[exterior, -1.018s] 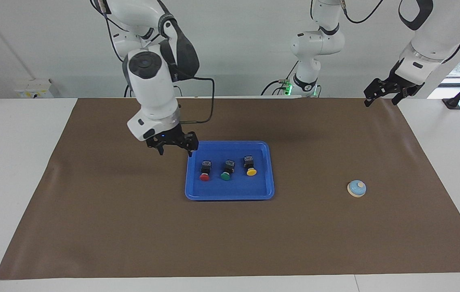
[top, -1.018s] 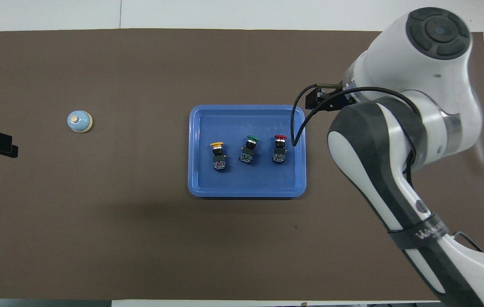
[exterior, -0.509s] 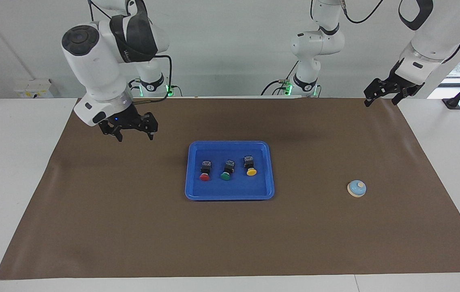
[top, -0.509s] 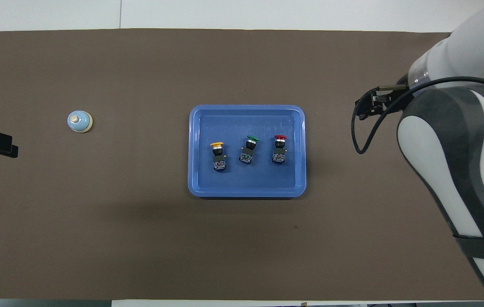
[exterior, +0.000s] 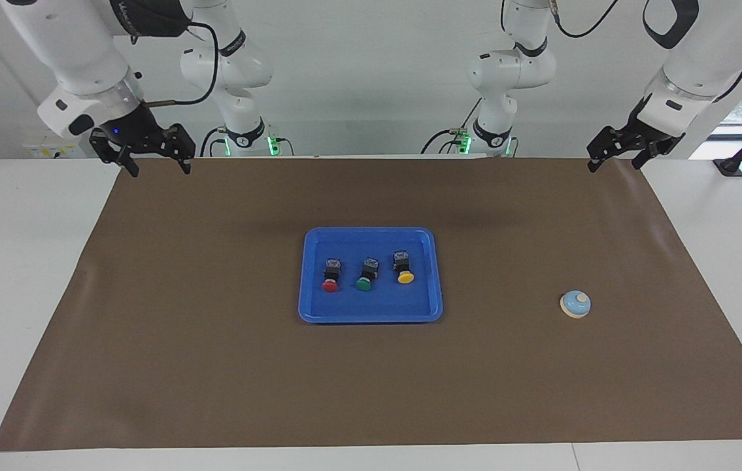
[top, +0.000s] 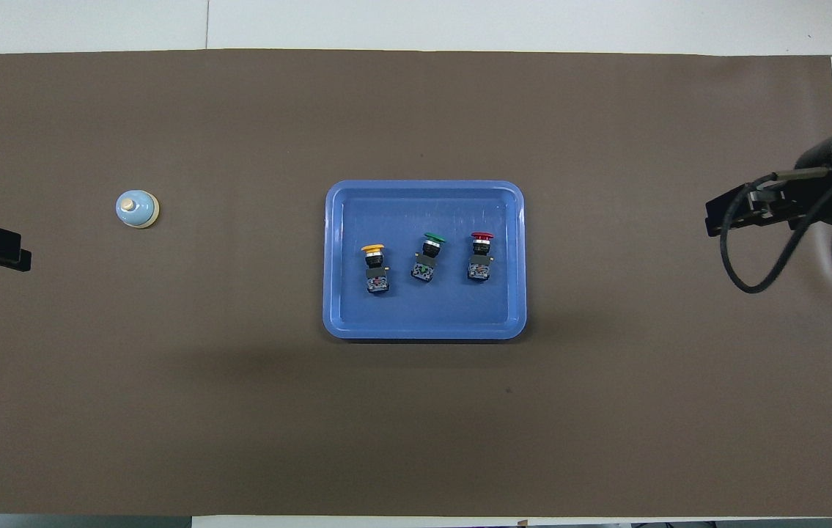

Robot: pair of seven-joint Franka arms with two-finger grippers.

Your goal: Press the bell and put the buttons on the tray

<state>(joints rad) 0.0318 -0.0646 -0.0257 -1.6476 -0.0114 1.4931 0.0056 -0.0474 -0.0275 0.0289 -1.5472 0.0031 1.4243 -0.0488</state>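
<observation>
A: Where are the grippers?

B: The right gripper hangs with fingers spread wide and empty over the middle of the mat's edge at its own end of the bench. The left gripper waits, also wide and empty, over the middle of the opposite edge.

A: And the task things?

B: The red button, green button and yellow button lie in a row in the tray mid-mat. The bell sits apart, toward the left arm's end. Nothing stands between them.
</observation>
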